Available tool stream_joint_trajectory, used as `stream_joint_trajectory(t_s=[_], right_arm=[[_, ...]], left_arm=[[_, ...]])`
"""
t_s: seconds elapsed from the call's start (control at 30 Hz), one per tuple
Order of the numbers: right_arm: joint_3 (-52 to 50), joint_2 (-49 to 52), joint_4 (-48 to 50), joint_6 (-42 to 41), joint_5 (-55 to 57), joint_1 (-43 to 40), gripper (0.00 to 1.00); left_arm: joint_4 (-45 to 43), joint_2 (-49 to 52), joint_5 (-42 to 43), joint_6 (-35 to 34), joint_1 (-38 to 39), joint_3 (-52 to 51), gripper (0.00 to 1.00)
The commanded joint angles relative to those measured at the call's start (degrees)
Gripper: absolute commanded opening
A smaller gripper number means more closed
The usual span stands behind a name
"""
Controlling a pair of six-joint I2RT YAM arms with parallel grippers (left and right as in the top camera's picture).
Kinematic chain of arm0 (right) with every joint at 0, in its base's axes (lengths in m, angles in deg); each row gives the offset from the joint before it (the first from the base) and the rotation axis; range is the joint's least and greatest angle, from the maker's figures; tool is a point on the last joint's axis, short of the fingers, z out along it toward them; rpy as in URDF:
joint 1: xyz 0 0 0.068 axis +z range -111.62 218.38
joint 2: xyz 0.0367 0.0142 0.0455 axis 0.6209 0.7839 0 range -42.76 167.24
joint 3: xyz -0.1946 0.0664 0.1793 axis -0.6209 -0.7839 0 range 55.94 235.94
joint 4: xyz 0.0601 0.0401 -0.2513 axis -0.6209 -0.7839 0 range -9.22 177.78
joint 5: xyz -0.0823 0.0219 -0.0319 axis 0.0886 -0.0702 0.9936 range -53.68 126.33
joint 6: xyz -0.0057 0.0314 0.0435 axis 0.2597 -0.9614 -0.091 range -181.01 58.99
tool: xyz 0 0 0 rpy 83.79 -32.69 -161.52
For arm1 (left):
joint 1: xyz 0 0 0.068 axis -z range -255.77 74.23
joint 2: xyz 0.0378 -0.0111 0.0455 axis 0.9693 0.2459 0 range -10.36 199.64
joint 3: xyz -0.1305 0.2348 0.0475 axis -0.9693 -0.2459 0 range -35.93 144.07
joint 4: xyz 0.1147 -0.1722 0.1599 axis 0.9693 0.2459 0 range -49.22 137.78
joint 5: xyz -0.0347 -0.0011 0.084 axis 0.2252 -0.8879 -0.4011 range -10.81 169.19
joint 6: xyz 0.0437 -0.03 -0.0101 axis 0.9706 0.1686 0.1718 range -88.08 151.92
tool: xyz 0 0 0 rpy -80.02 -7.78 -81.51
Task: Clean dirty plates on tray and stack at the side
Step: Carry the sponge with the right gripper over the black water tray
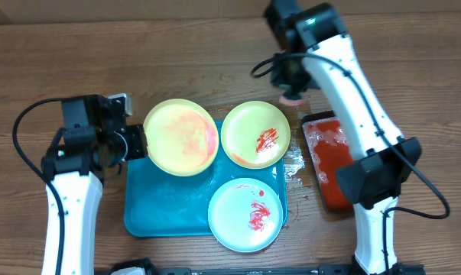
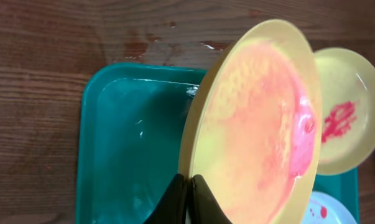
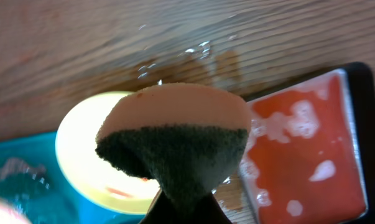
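My left gripper (image 1: 138, 143) (image 2: 189, 186) is shut on the rim of a pale yellow-green plate (image 1: 180, 137) (image 2: 262, 124). The plate is tilted above the turquoise tray (image 1: 161, 206) (image 2: 131, 137), its face smeared pink-red. A second yellow-green plate (image 1: 255, 134) (image 2: 349, 118) (image 3: 81, 155) with a red smear sits on the tray's far right corner. A pale blue-white plate (image 1: 245, 215) (image 2: 327, 211) with red marks lies at the near right. My right gripper (image 1: 291, 88) (image 3: 184, 208) hangs beyond the tray, shut on a sponge (image 1: 293, 99) (image 3: 175, 137) with a pink top and dark green scouring side.
A small black tray (image 1: 329, 160) (image 3: 305, 143) of foamy red liquid stands right of the turquoise tray, under my right arm. Wet spots and reddish stains mark the wooden table (image 1: 207, 84) beyond the plates.
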Motion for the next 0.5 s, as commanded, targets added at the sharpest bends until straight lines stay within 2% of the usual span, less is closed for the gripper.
stream_joint_trajectory(t_s=[0.0, 0.27, 0.47], right_arm=[[1.4, -1.6, 0.0, 1.1, -2.1, -4.5, 0.04], [1.4, -1.6, 0.0, 5.4, -5.4, -12.5, 0.04], [1.4, -1.6, 0.0, 8.3, -8.6, -13.9, 0.04]], left_arm=[[1.8, -4.8, -3.8, 1.5, 3.0, 1.5, 0.05], [4.1, -9.8, -7.6, 1.2, 7.1, 1.7, 0.05], [4.0, -10.0, -7.7, 0.7, 7.6, 2.5, 0.04]])
